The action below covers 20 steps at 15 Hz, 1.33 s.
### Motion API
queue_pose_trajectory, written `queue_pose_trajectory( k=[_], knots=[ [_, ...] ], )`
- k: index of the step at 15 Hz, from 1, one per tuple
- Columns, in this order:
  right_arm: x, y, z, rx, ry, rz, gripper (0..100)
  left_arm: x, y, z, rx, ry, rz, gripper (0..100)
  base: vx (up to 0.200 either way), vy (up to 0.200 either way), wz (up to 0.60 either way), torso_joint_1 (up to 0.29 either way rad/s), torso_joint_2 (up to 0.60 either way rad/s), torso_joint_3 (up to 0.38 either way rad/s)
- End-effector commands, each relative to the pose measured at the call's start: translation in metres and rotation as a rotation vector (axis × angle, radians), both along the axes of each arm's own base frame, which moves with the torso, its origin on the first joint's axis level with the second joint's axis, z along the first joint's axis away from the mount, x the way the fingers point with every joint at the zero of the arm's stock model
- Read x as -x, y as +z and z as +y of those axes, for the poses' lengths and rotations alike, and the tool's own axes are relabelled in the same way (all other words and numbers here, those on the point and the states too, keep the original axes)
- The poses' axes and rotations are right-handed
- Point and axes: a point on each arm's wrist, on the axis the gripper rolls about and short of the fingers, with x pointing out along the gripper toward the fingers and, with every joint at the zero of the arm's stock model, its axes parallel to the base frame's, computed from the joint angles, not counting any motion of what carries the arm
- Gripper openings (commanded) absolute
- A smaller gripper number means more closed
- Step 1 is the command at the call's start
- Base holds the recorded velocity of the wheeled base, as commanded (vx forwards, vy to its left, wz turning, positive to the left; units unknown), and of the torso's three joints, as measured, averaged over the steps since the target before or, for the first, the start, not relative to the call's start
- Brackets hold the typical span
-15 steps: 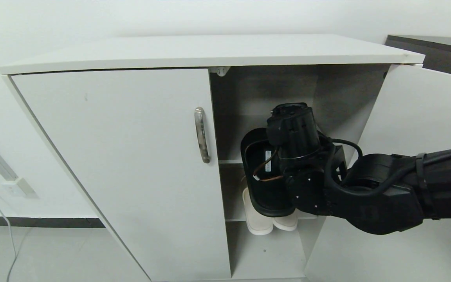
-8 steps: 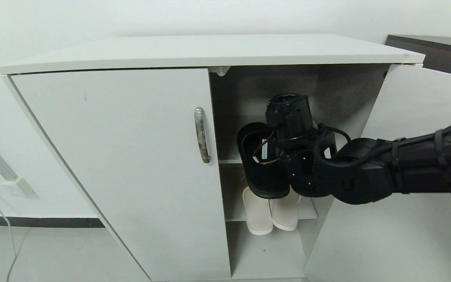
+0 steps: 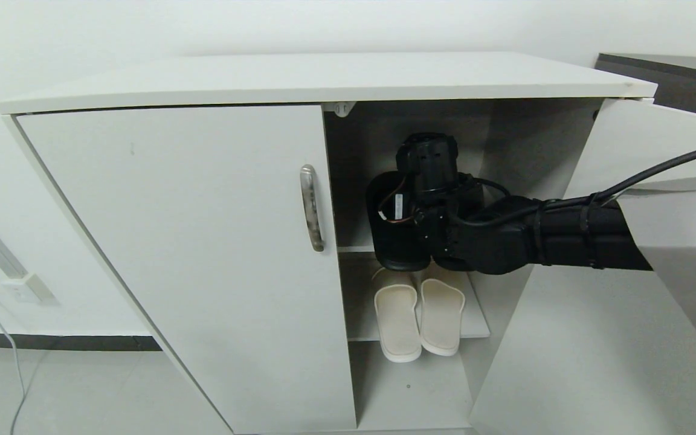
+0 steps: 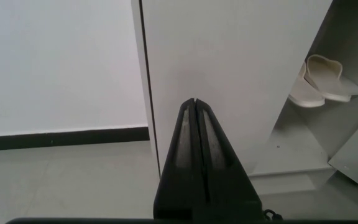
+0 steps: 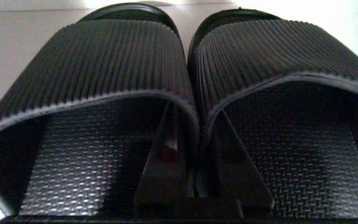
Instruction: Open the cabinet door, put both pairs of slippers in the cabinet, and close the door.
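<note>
One pair of cream foam slippers (image 3: 418,323) lies on the middle shelf of the white wooden cabinet (image 3: 324,75), whose right door (image 3: 571,338) is open. The right end effector (image 5: 194,158) pinches the black ribbed rubber slippers (image 5: 104,81) at the upper shelf. The left end effector (image 4: 194,109) is pressed together. Remaining: release, close door.

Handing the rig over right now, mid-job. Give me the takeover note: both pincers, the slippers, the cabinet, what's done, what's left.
Right pincer: shut on the black slippers, pinching their inner walls together, inside the cabinet's open right side, level with the upper shelf.
Left pincer: shut, empty, in front of the closed left door.
White slippers: side by side on the middle shelf.
Done: right door open; white pair stowed.
Left: set the black pair on the upper shelf, release, withdraw the arm, close the right door.
</note>
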Motion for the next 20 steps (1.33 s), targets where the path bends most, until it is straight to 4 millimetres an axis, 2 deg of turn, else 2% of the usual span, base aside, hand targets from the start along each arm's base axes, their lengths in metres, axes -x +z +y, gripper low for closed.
queue_pose_trajectory(
  k=[1,5,11,12,17,20],
  knots=[
    [-0.005,0.002,-0.001,0.006,-0.008,-0.008,0,0.000,0.000,0.000,0.000,0.000,0.000,0,0.000,0.000,0.00,0.000,0.00,0.000],
    [-0.011,0.014,-0.008,0.016,-0.021,-0.003,0,0.000,0.000,0.000,0.000,0.000,0.000,0,0.000,0.000,0.00,0.000,0.00,0.000],
    [-0.016,0.008,-0.006,0.025,-0.024,0.008,0,0.000,0.000,0.000,0.000,0.000,0.000,0,0.000,0.000,0.00,0.000,0.00,0.000],
    [-0.016,0.008,-0.006,0.024,-0.025,0.007,100,0.000,0.000,0.000,0.000,0.000,0.000,0,0.000,0.000,0.00,0.000,0.00,0.000],
    [-0.005,0.011,-0.006,0.034,-0.013,0.017,100,0.000,0.000,0.000,0.002,0.000,0.000,0,0.000,0.000,0.00,0.000,0.00,0.000],
    [0.015,0.017,-0.009,0.035,0.007,0.026,100,0.000,0.000,0.000,0.000,0.000,0.000,0,0.000,0.000,0.00,0.000,0.00,0.000]
  ],
)
